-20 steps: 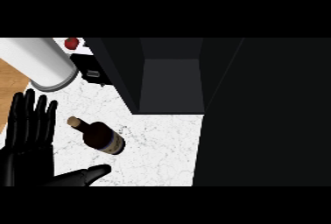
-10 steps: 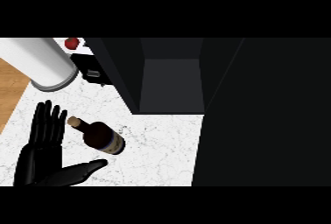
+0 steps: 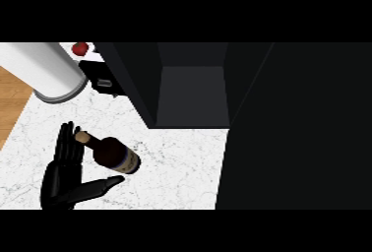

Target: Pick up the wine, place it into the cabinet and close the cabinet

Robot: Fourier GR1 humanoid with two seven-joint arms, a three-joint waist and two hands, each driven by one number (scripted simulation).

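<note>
Head view shows the left hand (image 3: pixel 64 179) at the lower left of the counter, open with fingers (image 3: pixel 70 145) straight and close together and the thumb (image 3: pixel 102 186) splayed toward the right; it holds nothing; the wine (image 3: pixel 112 153) lies on its side just right of the fingers, its cork end pointing up-left beside the fingertips and its base toward the thumb; whether skin meets glass cannot be told; the bottle's label is a pale band with no readable writing; the counter (image 3: pixel 174 167) is white marble with grey veins, a strip of wooden floor (image 3: pixel 13 103) at the far left; a white cylinder (image 3: pixel 45 69) stands at the upper left, a small red knob (image 3: pixel 80 47) beside it; the open dark cabinet (image 3: pixel 193 93) sits beyond the bottle; compared with half a second earlier, the hand has moved right, closer to the bottle; the bottle has not shifted.
</note>
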